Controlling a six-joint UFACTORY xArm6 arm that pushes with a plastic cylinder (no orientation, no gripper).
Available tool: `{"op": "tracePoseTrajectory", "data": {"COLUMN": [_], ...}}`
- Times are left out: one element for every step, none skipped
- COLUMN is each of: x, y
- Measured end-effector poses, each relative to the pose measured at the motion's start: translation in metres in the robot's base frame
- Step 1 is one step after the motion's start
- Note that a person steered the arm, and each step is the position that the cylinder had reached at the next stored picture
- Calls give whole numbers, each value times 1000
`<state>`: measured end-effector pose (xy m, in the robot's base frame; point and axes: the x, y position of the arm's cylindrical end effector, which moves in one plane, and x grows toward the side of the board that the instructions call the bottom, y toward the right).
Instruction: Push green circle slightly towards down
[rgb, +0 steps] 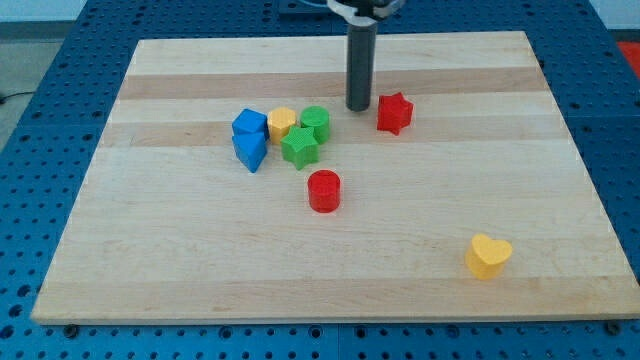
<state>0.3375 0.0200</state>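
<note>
Though near, green circle (316, 121) left of my tip (359, 107)

Lab, wooden board (330, 260), blue perforated bench (60, 40)

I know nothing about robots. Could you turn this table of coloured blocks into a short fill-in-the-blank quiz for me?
1. My tip rests on the board between the green circle and the red ____.
2. The yellow heart lies alone near the view's bottom ____.
3. The red cylinder sits below the ____ star.
4. The two blocks at the cluster's left end are both ____.

Missing words: star; right; green; blue
</note>
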Motion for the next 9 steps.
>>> {"op": "tracePoseTrajectory", "data": {"x": [23, 52, 66, 89, 109, 118, 118, 115, 97], "y": [-18, -18, -27, -30, -32, -41, -43, -43, -43]}}
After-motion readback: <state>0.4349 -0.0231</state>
